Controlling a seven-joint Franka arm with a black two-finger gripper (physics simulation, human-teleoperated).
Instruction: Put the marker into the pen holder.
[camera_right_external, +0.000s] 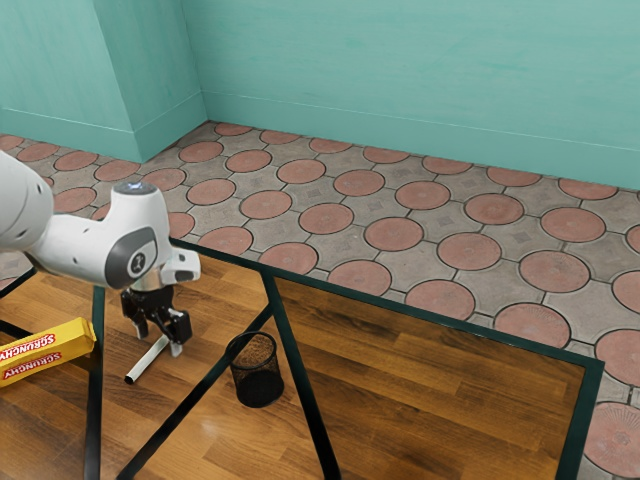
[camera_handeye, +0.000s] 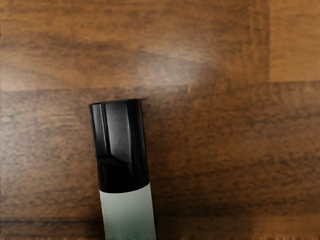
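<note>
My gripper (camera_right_external: 160, 342) stands open low over the table, its two black fingers apart on either side of the marker's far part. The marker (camera_right_external: 149, 361) lies flat on the wood, white with a black end pointing away from the hand. In the wrist view the marker (camera_handeye: 128, 215) shows its pale body and black cap, running under the hand. The pen holder (camera_right_external: 258, 378), a black mesh cup, stands upright a short way toward the exterior view's right from the gripper.
A yellow packet (camera_right_external: 45, 352) with red lettering lies at the exterior view's left edge. Dark green frame bars (camera_right_external: 300, 385) cross the wooden table surface (camera_right_external: 430, 390). Patterned floor tiles and a teal wall are beyond the table's edge.
</note>
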